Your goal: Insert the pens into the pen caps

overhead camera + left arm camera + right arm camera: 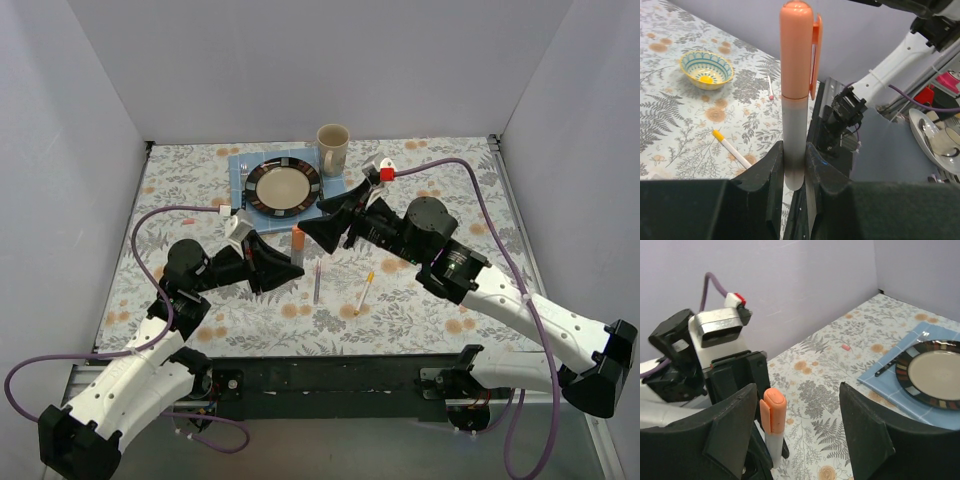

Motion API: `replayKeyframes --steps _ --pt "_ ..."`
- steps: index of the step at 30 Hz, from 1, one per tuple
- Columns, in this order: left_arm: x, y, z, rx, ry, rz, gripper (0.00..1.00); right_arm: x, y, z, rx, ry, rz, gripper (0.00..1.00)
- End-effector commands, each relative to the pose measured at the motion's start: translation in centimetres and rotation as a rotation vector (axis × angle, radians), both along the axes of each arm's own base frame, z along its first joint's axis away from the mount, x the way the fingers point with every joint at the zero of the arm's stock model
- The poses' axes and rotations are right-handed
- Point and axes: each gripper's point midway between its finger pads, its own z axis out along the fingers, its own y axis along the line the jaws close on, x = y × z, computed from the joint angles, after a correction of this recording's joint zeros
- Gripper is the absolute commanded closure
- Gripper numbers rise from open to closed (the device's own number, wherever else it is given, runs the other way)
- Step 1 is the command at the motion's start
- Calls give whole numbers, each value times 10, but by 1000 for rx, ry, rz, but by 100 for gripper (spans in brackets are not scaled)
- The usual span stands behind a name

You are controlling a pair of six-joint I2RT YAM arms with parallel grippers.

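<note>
The left gripper (794, 160) pinches the bottom of the thin grey marker pen (792, 125) so it stands straight up, the short orange plastic cap (796, 50) sits on its top, and the right gripper (799, 405) is spread wide just short of that cap, not touching it.

Pens x4: orange (795, 100), yellow (365, 292), purple (316, 283), pink (770, 87); plate (283, 187), mug (333, 148), bowl (699, 60) x1 ea.

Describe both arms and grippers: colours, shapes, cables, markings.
Left arm and right arm: white-shelled lower links, black joints. Left gripper and right gripper: black, broad wedge-shaped fingers. A thick purple cable loops to each wrist; a small red tag marks the right wrist.
</note>
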Motion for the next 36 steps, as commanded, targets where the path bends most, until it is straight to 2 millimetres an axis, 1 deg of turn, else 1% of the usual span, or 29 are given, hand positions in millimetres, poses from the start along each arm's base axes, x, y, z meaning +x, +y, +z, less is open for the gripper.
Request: replayKeyframes --steps 1,2,5,8,10,11,12,14,15,17,18,19,20,21,22,24,25,27,28,29,31,32,34,35,36 --pt "-21 -3 19 -29 -81 -121 100 -34 8 30 36 -105 227 30" --pt "-22 -3 18 -30 -78 -126 100 -43 11 32 40 -123 282 31" --pt "-22 -3 18 -37 -80 -128 100 -52 18 33 54 -122 355 35" --pt "-21 -3 19 -45 -80 -123 100 -57 22 26 61 -107 394 37" --pt "-21 -4 19 -49 -75 -124 100 -57 23 21 59 -98 398 45" --pt "-20 -4 20 -54 -71 -121 100 -59 24 16 57 -93 414 51" --pt "-20 -4 20 -59 -68 -120 100 -60 25 12 52 -87 425 66" --pt "-16 -4 28 -91 -68 -97 100 -65 25 3 43 -71 451 81" --pt "-16 -3 31 -102 -76 -91 100 -66 26 -8 27 -52 459 98" --pt "-8 -3 38 -125 -85 -53 100 -72 26 -19 11 -36 494 99" --pt "-6 -4 42 -132 -93 -46 100 -73 27 -31 -7 -16 507 99" --pt "-2 -5 46 -139 -102 -39 100 -75 28 -36 -15 0 523 99" --pt "1 -5 49 -144 -100 -36 100 -82 28 -42 -25 14 562 99" --pt "4 -6 54 -151 -107 -28 100 -84 29 -53 -41 40 578 99" --pt "7 -6 63 -162 -123 -18 100 -87 29 -61 -53 56 592 99" --pt "13 -7 71 -175 -146 3 100 -90 28 -75 -75 81 607 99" --pt "15 -7 75 -177 -158 5 100 -91 27 -89 -103 100 612 99" --pt "18 -9 84 -182 -182 3 100 -93 25 -99 -122 112 621 99" --pt "21 -9 88 -183 -186 11 100 -95 23 -109 -139 127 622 99" --pt "23 -9 96 -187 -201 14 100 -96 23 -113 -144 135 625 99" --pt "28 -10 100 -188 -210 24 100 -98 22 -120 -153 148 630 99" --pt "29 -9 107 -196 -226 30 100 -97 20 -127 -163 163 622 99" --pt "33 -8 112 -190 -238 45 100 -99 19 -135 -175 175 628 99" --pt "36 -7 118 -195 -251 63 100 -99 19 -142 -184 183 623 99" --pt "39 -5 120 -191 -253 75 100 -100 19 -148 -193 191 625 99"
